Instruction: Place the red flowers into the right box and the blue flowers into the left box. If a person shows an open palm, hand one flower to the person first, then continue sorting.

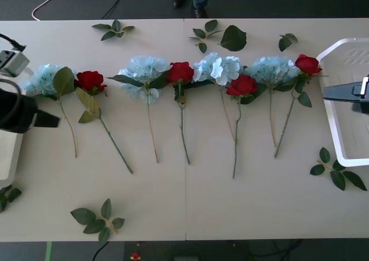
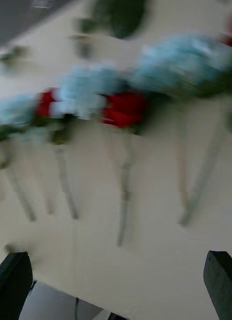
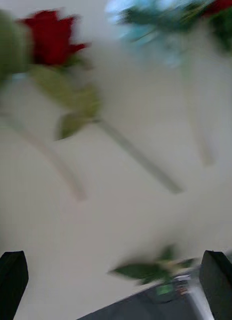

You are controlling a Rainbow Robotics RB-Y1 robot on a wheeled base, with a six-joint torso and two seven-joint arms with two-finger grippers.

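Across the pale worktop (image 1: 173,203), deep-red roses (image 1: 180,72) and fluffy pale-blue blooms (image 1: 142,70) lie unsorted between both hands. Right hand (image 2: 118,280) open above the white perforated tray (image 1: 340,146); left hand (image 3: 113,282) open too. Light, floppy, fragile: pinch mid-stem. Left tray mostly cut off.

No text, label, brand, number or sign can be read anywhere in these views. The desk (image 1: 184,203) is plain and unmarked, and so is the white tray (image 1: 346,99).
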